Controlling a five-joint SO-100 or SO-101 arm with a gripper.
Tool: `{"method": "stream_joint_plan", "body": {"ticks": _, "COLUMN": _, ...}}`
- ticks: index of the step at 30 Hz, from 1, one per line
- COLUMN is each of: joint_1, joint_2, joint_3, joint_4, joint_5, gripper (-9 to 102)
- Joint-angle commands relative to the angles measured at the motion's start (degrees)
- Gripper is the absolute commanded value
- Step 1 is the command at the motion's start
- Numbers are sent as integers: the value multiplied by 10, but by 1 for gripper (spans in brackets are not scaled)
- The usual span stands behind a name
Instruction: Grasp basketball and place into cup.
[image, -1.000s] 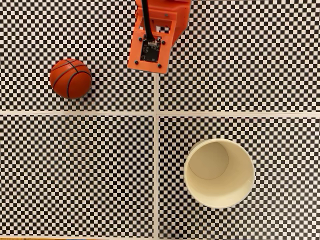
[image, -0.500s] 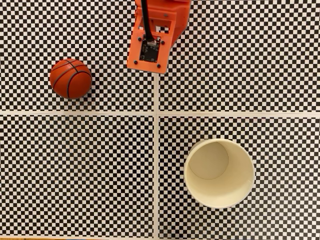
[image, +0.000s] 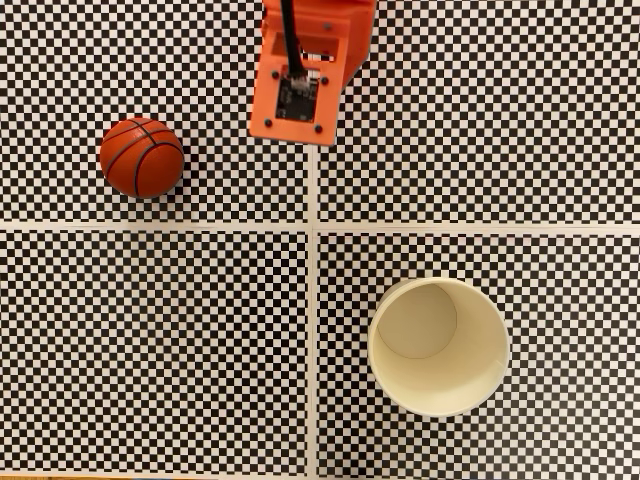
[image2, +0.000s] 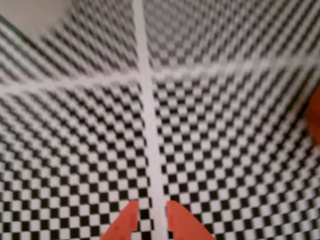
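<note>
Nothing grasped yet: my tool (image2: 150, 220) nearly closed, empty, above the tabletop's (image: 200, 350) far edge. Basketball (image: 141, 157) near the far-left corner, cup (image: 439, 346) toward the near-right. Next: open, swing to ball.

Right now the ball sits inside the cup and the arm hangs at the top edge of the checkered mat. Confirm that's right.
Not quite. The ball is not inside the cup; it lies on the mat at upper left in the fixed view, apart from the cup, which holds nothing. The arm is at the top edge, as said.
</note>
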Motion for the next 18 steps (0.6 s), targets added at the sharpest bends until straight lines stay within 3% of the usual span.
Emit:
{"method": "stream_joint_plan", "body": {"ticks": 1, "joint_1": 10, "joint_2": -56, "joint_3": -112, "joint_4": -14, "joint_5": -12, "gripper": 0}}
{"method": "stream_joint_plan", "body": {"ticks": 13, "joint_1": 76, "joint_2": -384, "joint_3": -485, "joint_4": -2, "joint_5": 5, "gripper": 0}}
{"method": "stream_joint_plan", "body": {"ticks": 18, "joint_1": 123, "joint_2": -539, "joint_3": -650, "joint_4": 53, "joint_5": -8, "gripper": 3}}
